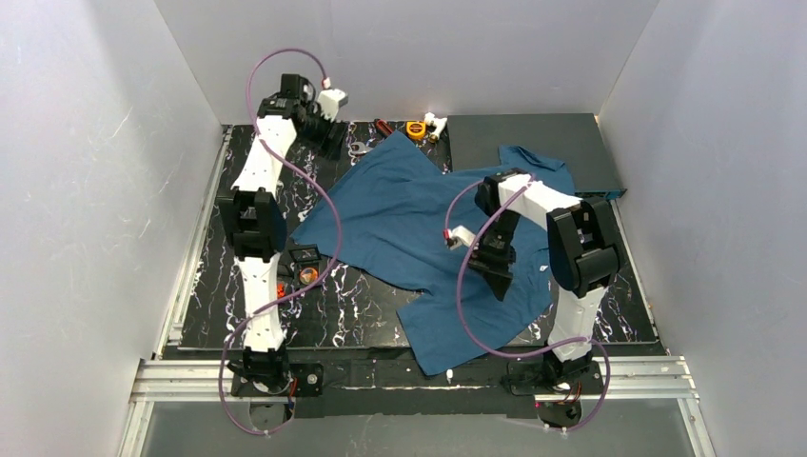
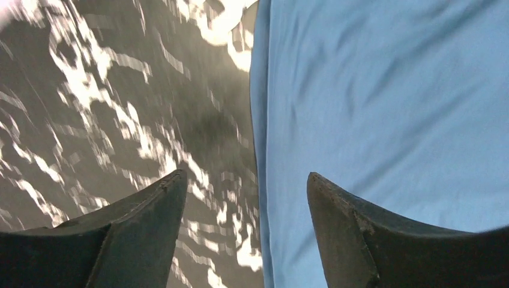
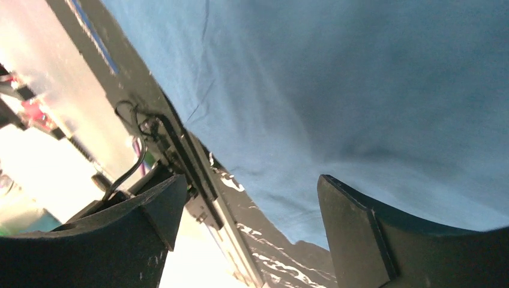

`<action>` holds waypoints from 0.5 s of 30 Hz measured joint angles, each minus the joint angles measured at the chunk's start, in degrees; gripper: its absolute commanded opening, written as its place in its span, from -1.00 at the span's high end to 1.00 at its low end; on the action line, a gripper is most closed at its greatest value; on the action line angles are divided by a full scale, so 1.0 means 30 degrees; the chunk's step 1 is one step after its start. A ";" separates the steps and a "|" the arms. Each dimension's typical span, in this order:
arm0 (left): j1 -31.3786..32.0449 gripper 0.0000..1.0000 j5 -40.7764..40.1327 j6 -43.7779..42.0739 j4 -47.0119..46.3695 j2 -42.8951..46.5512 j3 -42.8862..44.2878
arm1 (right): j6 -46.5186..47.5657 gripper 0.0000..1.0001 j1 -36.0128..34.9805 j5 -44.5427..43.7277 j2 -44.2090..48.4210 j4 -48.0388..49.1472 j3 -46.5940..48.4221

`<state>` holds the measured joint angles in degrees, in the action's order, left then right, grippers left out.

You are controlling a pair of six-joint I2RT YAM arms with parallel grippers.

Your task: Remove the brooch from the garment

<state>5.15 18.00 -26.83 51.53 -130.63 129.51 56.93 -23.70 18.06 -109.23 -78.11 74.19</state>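
The garment [image 1: 409,219], a dark teal-blue T-shirt, lies crumpled across the middle of the black marbled table [image 1: 209,286], and one corner hangs over the front edge. I cannot pick out the brooch in any view. My left gripper [image 1: 335,141] is at the far left back, by the garment's top corner. In the left wrist view the left gripper [image 2: 246,192] stands open and empty, straddling the garment's hem [image 2: 259,150]. My right gripper [image 1: 495,271] hovers over the garment's right side. The right wrist view shows the right gripper [image 3: 252,198] open, with the cloth [image 3: 360,90] beyond it.
A dark grey slab [image 1: 533,143] lies at the back right under a sleeve. Small items sit at the back edge: an orange-yellow one [image 1: 416,129] and a white one [image 1: 436,124]. Black and orange bits [image 1: 306,268] lie beside the left arm. White walls enclose three sides.
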 measured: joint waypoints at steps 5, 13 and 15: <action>0.1406 -0.62 0.0743 0.0896 -0.2688 -0.1501 0.2630 | -0.0386 -0.80 0.1836 0.1902 0.0000 -0.0168 0.3563; 0.3169 -0.49 0.1392 0.2251 -0.7453 -0.5348 0.3126 | -0.1610 -0.79 0.5559 0.4364 -0.0233 -0.0204 0.7759; 0.3279 -0.46 0.1304 0.2302 -0.8131 -0.6331 0.3337 | -0.1923 -0.79 0.5909 0.4634 -0.0437 -0.0233 0.7992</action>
<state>14.98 21.91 -19.92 27.14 -149.62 139.52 51.16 -5.98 31.97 -110.54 -78.81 98.17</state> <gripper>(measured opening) 0.753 0.897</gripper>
